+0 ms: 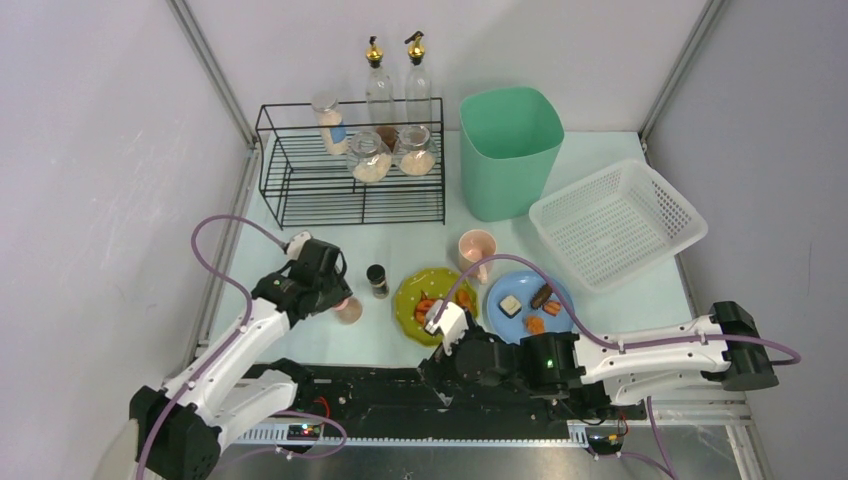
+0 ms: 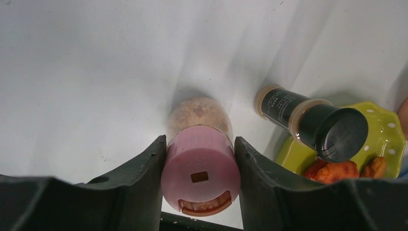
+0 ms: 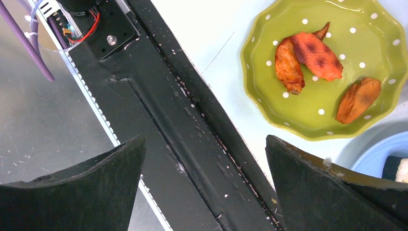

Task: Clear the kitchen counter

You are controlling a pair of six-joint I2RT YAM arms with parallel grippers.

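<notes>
Left pincer (image 2: 199,148) clamps a pink-capped jar (image 2: 200,168), black-capped shaker (image 2: 308,120) and green plate (image 2: 385,126) beside.

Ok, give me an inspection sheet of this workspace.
Surface: pale mint-green kitchen counter, crowded, no spill seen.
Job's things: pink-capped spice jar, dark spice shaker, pink mug, green dotted plate and blue plate with food.
Clutter: black wire rack with three jars, two glass bottles, green plastic bin, white plastic basket.
Grippers: left gripper shut on the jar; right gripper open over the black base rail.
Cables: purple cable loops at both arms.
Surroundings: aluminium frame posts, white walls.
</notes>
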